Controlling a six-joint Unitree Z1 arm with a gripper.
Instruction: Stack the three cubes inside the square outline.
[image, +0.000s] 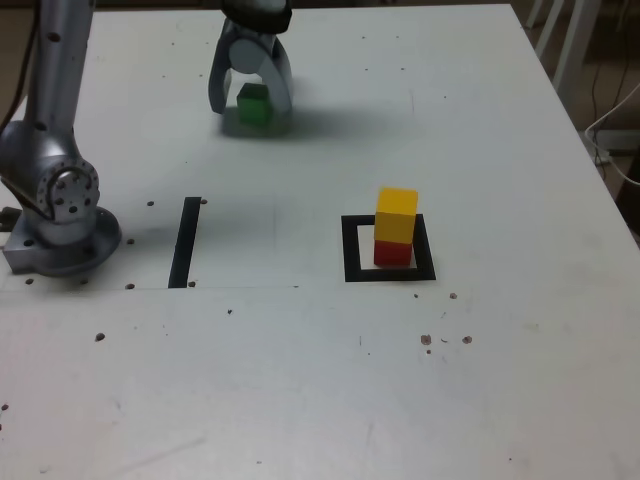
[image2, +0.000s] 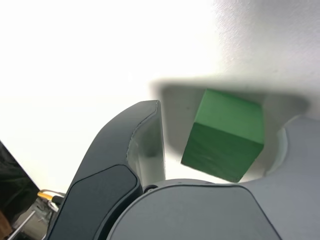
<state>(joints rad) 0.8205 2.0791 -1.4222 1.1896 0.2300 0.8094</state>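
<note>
The gripper (image: 250, 104) stands down on the table (image: 300, 400), jaws apart on either side of the green cube (image: 254, 104) with a gap visible, not yet clamped. Yellow cube (image: 397, 214) sits on red cube (image: 392, 252) inside the square outline (image: 352, 250), awaiting the third

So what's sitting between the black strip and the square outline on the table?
Nothing: in the exterior view the stretch between the black strip and the square outline is bare white table.
</note>
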